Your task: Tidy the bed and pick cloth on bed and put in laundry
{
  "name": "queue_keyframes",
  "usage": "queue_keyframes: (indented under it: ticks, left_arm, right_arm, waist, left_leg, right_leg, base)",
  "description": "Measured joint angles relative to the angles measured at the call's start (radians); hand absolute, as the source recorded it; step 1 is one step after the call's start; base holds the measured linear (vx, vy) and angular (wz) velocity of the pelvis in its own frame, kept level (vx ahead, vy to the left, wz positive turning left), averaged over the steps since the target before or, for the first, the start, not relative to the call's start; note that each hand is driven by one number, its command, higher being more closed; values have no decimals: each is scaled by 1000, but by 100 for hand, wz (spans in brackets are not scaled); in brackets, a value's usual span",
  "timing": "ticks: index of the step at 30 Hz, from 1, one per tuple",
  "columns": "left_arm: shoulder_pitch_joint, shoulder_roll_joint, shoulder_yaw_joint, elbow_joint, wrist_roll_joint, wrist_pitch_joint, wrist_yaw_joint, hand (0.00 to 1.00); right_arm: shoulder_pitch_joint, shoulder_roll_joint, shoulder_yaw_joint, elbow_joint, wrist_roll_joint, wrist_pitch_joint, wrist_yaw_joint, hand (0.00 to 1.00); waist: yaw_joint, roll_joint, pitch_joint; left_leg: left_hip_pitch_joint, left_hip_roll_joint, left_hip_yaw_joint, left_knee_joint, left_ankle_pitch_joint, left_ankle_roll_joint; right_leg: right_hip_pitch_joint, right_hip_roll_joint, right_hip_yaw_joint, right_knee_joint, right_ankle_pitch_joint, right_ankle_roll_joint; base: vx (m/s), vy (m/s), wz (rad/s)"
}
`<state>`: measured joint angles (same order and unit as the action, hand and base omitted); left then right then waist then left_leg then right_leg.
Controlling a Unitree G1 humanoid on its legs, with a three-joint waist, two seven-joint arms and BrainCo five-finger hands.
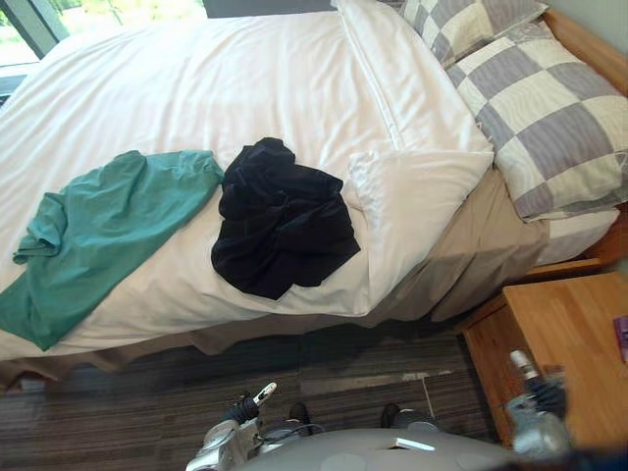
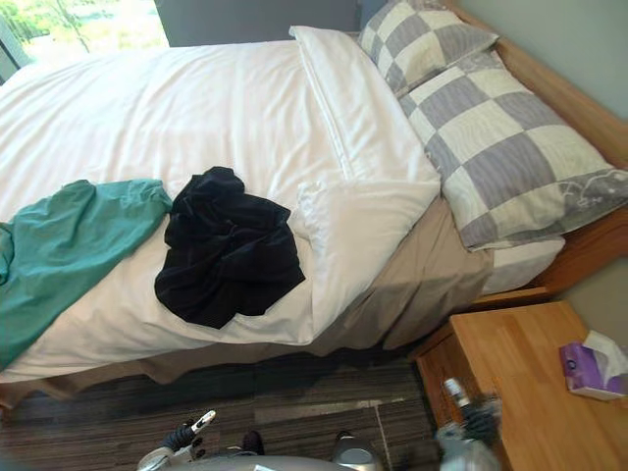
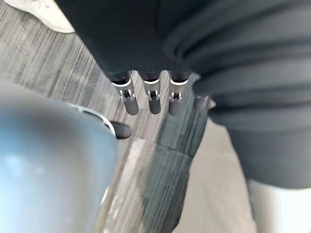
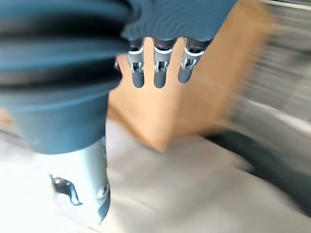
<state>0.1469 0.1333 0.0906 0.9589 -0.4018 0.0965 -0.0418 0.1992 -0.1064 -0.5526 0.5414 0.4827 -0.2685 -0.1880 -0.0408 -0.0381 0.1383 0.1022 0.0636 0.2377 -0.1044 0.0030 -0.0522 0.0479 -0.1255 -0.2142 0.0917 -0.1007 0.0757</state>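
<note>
Left hand (image 3: 154, 101) and right hand (image 4: 159, 74) hang straight-fingered, empty. Right eye view catches a tissue box (image 2: 592, 366) on the desk (image 2: 510, 392) beside the right hand. Ahead on the bed (image 1: 245, 88) lies the bunched black cloth (image 1: 285, 221), and the green cloth (image 1: 98, 231) runs lengthwise leftward from it.

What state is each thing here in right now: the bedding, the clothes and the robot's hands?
duvet: near corner folded back
green cloth: lying crumpled on the duvet
black cloth: bunched in a heap on the duvet
tissue box: tissue sticking out
left hand: open, empty
right hand: open, empty
</note>
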Motion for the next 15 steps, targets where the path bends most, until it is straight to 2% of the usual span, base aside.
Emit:
queue_keyframes:
  ticks: [2,5,8,11,15]
  left_arm:
    - [2,12,-13,0,-1,9,0,0]
    - [2,17,-27,-1,-1,20,0,0]
    - [1,31,-42,-3,0,34,0,0]
    - [1,41,-41,-7,0,47,5,0]
    - [3,50,-43,-16,1,70,5,0]
  right_arm:
    - [-29,-61,-30,-79,-98,-8,-82,0]
    - [-128,-164,0,-129,-237,12,-118,0]
    - [-261,-270,108,-130,-402,58,-104,0]
    - [-408,-377,253,-102,-496,93,-69,0]
    - [-586,-471,375,-37,-529,111,-20,0]
  waist:
    - [-7,-7,-3]
    - [-15,-5,-1]
    - [-10,2,3]
    - [-1,5,19]
    - [22,12,48]
  left_leg:
    - [0,-7,0,0,5,-1]
    - [0,-14,-2,-1,8,3]
    - [-7,-16,-14,-1,19,13]
    - [-19,-20,-36,-1,33,13]
    - [-44,-27,-34,-1,53,7]
  right_leg:
    - [1,-5,2,-1,3,3]
    - [2,-8,1,-1,9,-1]
    - [3,-10,-13,-1,9,-2]
    - [11,-13,-49,-5,8,-3]
    - [15,-16,-89,-13,8,-4]
  base:
    - [1,45,-1]
    - [15,37,4]
    - [22,8,13]
    - [27,-11,31]
    - [-10,3,34]
